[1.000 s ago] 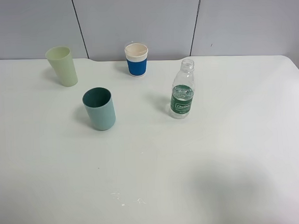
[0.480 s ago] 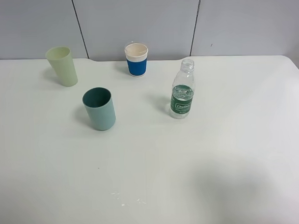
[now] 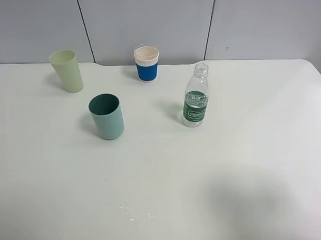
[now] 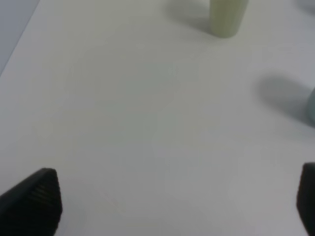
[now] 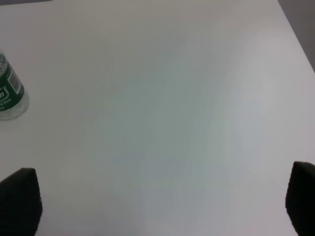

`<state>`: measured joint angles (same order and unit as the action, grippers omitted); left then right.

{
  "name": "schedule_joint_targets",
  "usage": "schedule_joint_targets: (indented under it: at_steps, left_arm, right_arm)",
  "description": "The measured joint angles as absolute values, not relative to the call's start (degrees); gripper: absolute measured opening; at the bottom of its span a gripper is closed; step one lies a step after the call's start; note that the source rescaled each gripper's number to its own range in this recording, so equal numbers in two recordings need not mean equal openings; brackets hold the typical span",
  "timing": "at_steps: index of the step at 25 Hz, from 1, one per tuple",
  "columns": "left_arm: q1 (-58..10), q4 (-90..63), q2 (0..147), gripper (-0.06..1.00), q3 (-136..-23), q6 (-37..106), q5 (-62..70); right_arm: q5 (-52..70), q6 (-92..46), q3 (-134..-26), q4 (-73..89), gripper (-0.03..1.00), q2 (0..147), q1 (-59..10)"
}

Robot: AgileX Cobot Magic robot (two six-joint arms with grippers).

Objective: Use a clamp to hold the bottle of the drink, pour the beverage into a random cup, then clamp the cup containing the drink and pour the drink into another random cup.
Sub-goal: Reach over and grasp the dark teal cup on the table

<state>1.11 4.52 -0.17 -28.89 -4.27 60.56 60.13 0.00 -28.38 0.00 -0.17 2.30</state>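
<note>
The smooth white counter (image 3: pixel 241 170) carried everything. Both pincers hung over bare surface, jaws spread wide with nothing between them: the right pincer (image 5: pixel 160 199) and the left pincer (image 4: pixel 172 199). The bottle (image 3: pixel 195 97), clear ribbed plastic, uncapped and green-labelled, stood upright on the right half with its long axis vertical. It was ahead of the right pincer, off to one side and well apart; the right arm looked nearer. The teal tumbler (image 3: pixel 106 117), straight-sided plastic, stood left of it. The blue-sleeved paper cup (image 3: pixel 147 63) sat near the back edge.

Illegible white lettering on the bottle (image 3: pixel 195 111)
</note>
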Motion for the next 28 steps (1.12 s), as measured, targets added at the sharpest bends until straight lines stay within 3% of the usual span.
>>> schedule_joint_targets:
  at_steps: [28]
  left_arm:
    - [1.11,4.69,-0.17,0.89,-28.89,-3.48,60.56]
  right_arm:
    - [60.13,0.0,-28.38,0.0,1.0,-0.17,2.3]
